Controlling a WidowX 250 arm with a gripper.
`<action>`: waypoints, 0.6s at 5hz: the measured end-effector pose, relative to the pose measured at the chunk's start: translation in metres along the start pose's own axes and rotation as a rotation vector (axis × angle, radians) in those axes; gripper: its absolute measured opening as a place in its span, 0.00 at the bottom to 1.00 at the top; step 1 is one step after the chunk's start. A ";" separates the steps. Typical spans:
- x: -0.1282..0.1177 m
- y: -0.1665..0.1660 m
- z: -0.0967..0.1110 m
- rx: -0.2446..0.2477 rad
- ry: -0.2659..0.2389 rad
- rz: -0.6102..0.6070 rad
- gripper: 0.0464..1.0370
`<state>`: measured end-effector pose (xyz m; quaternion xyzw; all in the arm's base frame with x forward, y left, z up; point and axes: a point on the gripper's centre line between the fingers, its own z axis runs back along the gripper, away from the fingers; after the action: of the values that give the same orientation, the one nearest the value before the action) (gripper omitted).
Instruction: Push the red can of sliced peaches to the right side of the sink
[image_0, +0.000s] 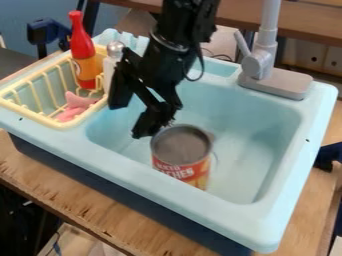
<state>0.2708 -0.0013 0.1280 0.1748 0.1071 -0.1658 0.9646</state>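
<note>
Holds tool (130, 120) open over sink (257, 125). Has upright can (182, 145) near tool in sink, with pale lettering (182, 174) on red label (200, 166); farther from tool, red bottle (83, 47) with orange label (87, 69) in yellow rack (30, 109).

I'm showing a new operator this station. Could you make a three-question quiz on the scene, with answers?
1. Multiple choice: What stands in the basin of the light blue toy sink, close to the gripper?
A) a bowl
B) a can
C) a saucepan

2. True or false: The red bottle stands upright in the yellow dish rack.

3. Fill in the blank (apart or together): The gripper's two fingers are ____.

Key:
1. B
2. True
3. apart
</note>
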 end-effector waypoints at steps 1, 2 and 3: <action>0.006 -0.021 0.004 -0.037 -0.074 -0.081 0.96; 0.015 -0.052 0.016 -0.068 -0.151 -0.208 0.96; 0.029 -0.075 0.027 -0.073 -0.169 -0.280 0.96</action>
<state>0.2745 -0.0854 0.1226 0.1084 0.0548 -0.3089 0.9433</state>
